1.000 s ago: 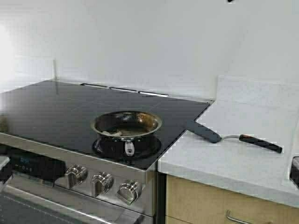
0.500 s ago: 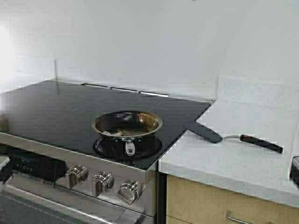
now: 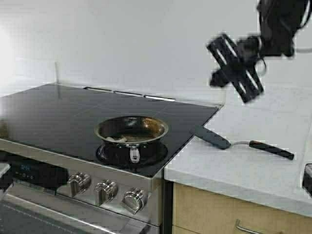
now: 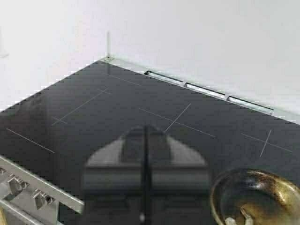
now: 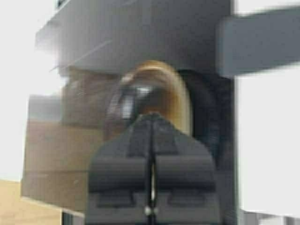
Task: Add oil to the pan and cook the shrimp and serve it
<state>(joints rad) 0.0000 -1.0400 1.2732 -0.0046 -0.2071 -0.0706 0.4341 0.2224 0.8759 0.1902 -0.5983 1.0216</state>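
Note:
The pan (image 3: 131,129) sits on the front right burner of the black cooktop, its stub handle toward me. A pale shrimp (image 3: 118,139) lies inside it near the front rim. My right gripper (image 3: 218,79) hangs high in the air, above and to the right of the pan, over the cooktop's right edge. It is shut and empty, and the right wrist view shows the gripper (image 5: 151,117) with the pan (image 5: 164,89) beyond it. My left gripper (image 4: 145,130) is shut over the glass, with the pan (image 4: 255,197) and shrimp (image 4: 234,219) off to its side. The oil is out of view.
A black spatula (image 3: 243,143) with a black-and-red handle lies on the white counter (image 3: 243,170) right of the stove, its blade at the cooktop's edge. Three knobs (image 3: 105,190) line the stove front. The glass cooktop (image 3: 58,112) stretches left of the pan.
My right arm has swung down into the high view at the upper right; before, it was almost wholly out of frame. Pan, shrimp and spatula have not moved.

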